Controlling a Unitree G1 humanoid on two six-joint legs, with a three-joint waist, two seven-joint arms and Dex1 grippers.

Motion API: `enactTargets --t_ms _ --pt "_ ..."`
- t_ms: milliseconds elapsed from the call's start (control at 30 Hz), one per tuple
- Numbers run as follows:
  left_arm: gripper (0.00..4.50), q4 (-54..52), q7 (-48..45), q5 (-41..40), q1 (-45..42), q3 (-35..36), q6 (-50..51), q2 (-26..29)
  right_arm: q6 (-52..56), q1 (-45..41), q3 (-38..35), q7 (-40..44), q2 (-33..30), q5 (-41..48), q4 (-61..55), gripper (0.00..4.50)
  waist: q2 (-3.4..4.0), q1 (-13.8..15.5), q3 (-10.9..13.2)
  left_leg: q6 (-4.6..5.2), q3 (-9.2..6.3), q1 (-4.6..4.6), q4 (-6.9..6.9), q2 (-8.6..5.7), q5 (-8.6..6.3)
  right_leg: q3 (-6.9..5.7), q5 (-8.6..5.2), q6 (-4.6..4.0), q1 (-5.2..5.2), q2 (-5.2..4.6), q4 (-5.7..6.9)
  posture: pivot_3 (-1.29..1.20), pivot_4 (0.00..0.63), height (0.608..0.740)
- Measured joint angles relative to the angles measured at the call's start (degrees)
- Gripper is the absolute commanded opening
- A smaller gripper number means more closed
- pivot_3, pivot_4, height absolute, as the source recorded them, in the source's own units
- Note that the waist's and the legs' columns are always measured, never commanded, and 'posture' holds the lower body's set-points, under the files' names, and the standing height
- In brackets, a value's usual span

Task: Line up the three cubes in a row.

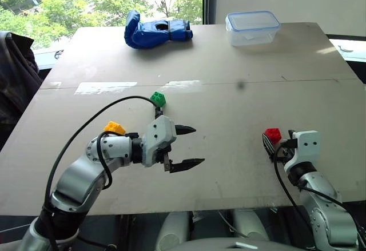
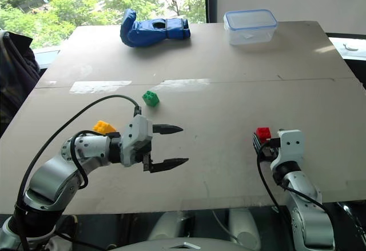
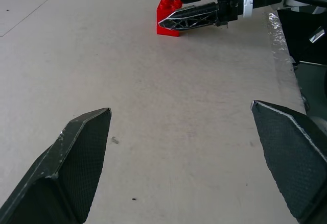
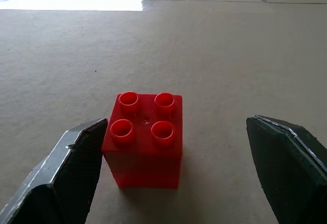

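Between the wide-open right end effector (image 4: pixel 176 168) fingers, the red cube (image 4: pixel 145 140); left end effector (image 1: pixel 186 147) likewise open.

A blue glove (image 1: pixel 156 31) lies at the upper left of the surface (image 1: pixel 229 96); a clear lidded container (image 1: pixel 252 27) sits at the upper right.

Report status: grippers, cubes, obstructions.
Left gripper open, empty. Right gripper open around red cube, which sits on the table. Green cube and yellow-orange cube apart, unaligned. Nothing between the cubes.
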Motion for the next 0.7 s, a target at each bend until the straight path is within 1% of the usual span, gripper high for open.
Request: enactTargets --t_ms 100,200,267,333,367,433,533,567,633,700 --pt "4.5 -0.09 0.88 -0.95 0.92 0.85 0.49 -0.48 -2.59 -0.31 0.06 2.56 -1.49 0.49 0.16 4.44 0.0 -0.01 0.0 0.01 0.01 0.0 0.0 0.0 0.0 0.01 0.0 0.0 0.0 -0.01 0.0 0.0 0.15 0.74" --pt "4.5 -0.23 5.17 -4.69 3.05 5.26 2.48 -4.87 -5.88 -2.74 -0.14 5.3 -4.04 0.75 0.41 4.44 -0.01 -0.1 0.01 0.01 0.01 0.0 0.03 0.01 -0.01 0.01 0.01 0.01 0.0 -0.01 0.01 0.0 0.15 0.74" --pt "4.5 0.34 10.8 -4.59 3.88 8.43 2.47 -8.21 -7.05 -6.99 -1.81 8.07 -5.78 3.76 0.75 4.44 -0.02 -0.01 0.01 0.01 -0.03 0.03 0.04 0.01 0.0 -0.02 0.01 0.01 0.03 0.0 0.05 0.0 0.15 0.74" --pt "4.5 1.76 16.22 -1.87 3.83 10.02 1.87 -10.92 -5.47 -9.8 -3.5 10.54 -7.09 8.66 0.58 4.44 -0.02 0.11 0.01 0.01 -0.04 0.07 0.04 0.0 0.0 -0.03 0.01 0.01 0.08 0.0 0.05 0.0 0.15 0.74" --pt "4.5 3.35 21.23 1.29 3.47 10.52 1.3 -13.39 -2.76 -11.15 -3.95 13.06 -8.58 13.27 -0.07 4.44 -0.02 0.18 0.01 0.01 -0.08 0.08 0.05 -0.02 -0.01 -0.06 0.01 0.01 0.13 -0.01 0.04 0.0 0.15 0.74" --pt "4.5 5.36 28.0 5.84 3.17 10.42 1.15 -16.52 0.26 -11.53 -3.03 16.84 -10.44 18.41 -1.57 4.44 -0.12 0.33 -0.01 0.01 -0.21 0.0 0.05 -0.03 -0.01 -0.17 0.01 0.0 0.13 -0.01 -0.01 0.0 0.15 0.74" --pt "4.5 7.77 34.72 11.84 2.29 8.51 1.05 -19.2 3.49 -11.42 -0.63 21.2 -12.79 23.04 -2.78 4.44 -0.13 0.4 0.0 0.01 -0.21 -0.06 0.05 -0.08 -0.01 -0.19 0.02 0.01 0.12 -0.08 -0.09 0.0 0.15 0.74" --pt "4.5 8.49 35.41 12.63 2.03 8.42 0.9 -19.42 3.83 -11.39 -0.18 21.85 -13.33 23.49 -2.92 4.44 -0.13 0.4 0.0 0.01 -0.2 -0.06 0.05 -0.09 -0.01 -0.18 0.02 0.01 0.12 -0.08 -0.08 0.0 0.15 0.74" --pt "4.5 13.61 37.01 14.16 -0.1 9.34 -0.32 -19.7 3.88 -11.07 0.98 22.87 -14.17 23.31 -3.16 4.44 -0.14 0.41 0.0 0.01 -0.23 -0.02 0.05 -0.1 0.0 -0.24 0.02 0.01 0.12 -0.08 -0.03 0.0 0.15 0.74" --pt "4.5 19.14 36.91 15.96 -2.17 9.71 -1.74 -18.21 3.6 -10.71 2.23 22.9 -14.2 22.59 -3.15 4.44 -0.14 0.32 0.0 0.0 -0.26 0.01 0.05 -0.13 0.0 -0.28 0.02 0.01 0.12 -0.06 0.04 0.0 0.15 0.74"
